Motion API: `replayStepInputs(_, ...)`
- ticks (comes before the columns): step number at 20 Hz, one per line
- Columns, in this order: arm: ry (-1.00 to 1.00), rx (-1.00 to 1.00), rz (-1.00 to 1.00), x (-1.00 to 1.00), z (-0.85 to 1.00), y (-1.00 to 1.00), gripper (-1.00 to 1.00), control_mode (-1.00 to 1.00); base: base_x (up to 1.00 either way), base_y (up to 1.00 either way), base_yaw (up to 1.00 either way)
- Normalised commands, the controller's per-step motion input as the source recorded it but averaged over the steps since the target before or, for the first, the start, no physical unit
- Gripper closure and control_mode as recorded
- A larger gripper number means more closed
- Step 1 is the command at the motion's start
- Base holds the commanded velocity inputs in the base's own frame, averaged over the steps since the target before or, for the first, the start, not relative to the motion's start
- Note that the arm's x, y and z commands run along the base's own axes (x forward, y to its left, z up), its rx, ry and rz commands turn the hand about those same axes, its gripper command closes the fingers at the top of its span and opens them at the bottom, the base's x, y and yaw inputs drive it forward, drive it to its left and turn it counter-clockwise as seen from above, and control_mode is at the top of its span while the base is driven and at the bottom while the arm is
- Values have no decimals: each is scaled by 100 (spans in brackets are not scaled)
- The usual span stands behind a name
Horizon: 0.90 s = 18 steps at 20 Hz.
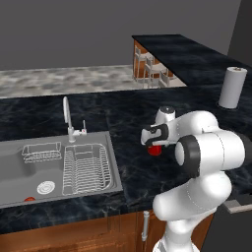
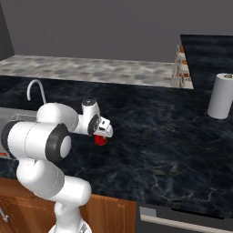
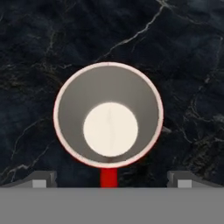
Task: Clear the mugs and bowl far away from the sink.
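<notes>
A red mug (image 1: 155,150) stands upright on the black marble counter (image 1: 128,147), right of the sink (image 1: 15,160). My gripper (image 1: 156,142) hangs directly above it, pointing down. From the right base view, the mug (image 2: 100,140) peeks out under the hand (image 2: 103,127). The hand view looks straight into the mug (image 3: 108,114): pale rim, grey inside, white bottom, its red handle at the lower edge. My gripper (image 3: 111,179) is open, its fingertips (image 3: 43,179) wide apart on either side of the mug and clear of it. The bowl is out of view.
The sink holds a wire dish rack (image 1: 86,167), a smaller wire basket (image 1: 42,152) and a round drain (image 1: 46,187); a silver faucet (image 1: 67,115) rises behind it. A paper towel roll (image 1: 232,87) stands far right on the counter. A second counter (image 1: 187,54) runs along the back right.
</notes>
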Motion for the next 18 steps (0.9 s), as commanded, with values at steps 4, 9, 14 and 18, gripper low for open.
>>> replayStepInputs(4, 0, 0, 0, 9, -12, 0, -100, -100, 0, 0, 0)
replayStepInputs(9, 0, 0, 0, 0, -15, 0, -100, -100, 0, 0, 0)
replayStepInputs(14, 0, 0, 0, 0, -15, 0, -100, -100, 0, 0, 0)
replayStepInputs(18, 0, 0, 0, 0, -6, 0, -100, -100, 0, 0, 0)
